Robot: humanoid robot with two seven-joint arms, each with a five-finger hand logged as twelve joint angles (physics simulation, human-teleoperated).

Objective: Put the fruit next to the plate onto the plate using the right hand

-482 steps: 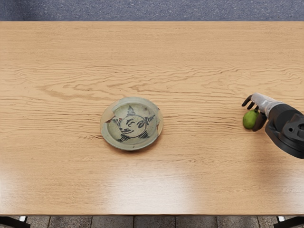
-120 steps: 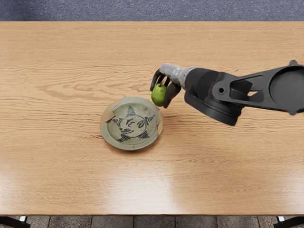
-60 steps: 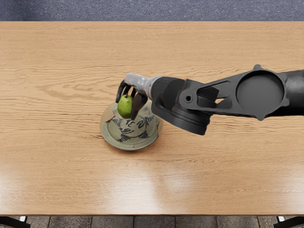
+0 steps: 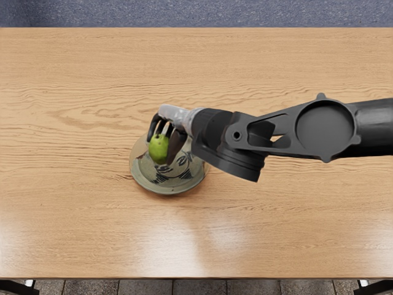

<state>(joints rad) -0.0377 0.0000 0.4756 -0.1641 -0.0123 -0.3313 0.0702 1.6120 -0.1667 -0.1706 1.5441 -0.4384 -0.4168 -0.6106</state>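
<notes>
Currently the right hand (image 4: 166, 130) clasps the fruit (image 4: 159, 148) upright, tip up, over the plate (image 4: 152, 182).

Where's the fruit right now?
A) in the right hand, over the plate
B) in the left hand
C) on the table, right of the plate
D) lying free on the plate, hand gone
A: the right hand has its fingers curled round the green fruit, over the plate; whether the fruit touches the plate cannot be told.
</notes>
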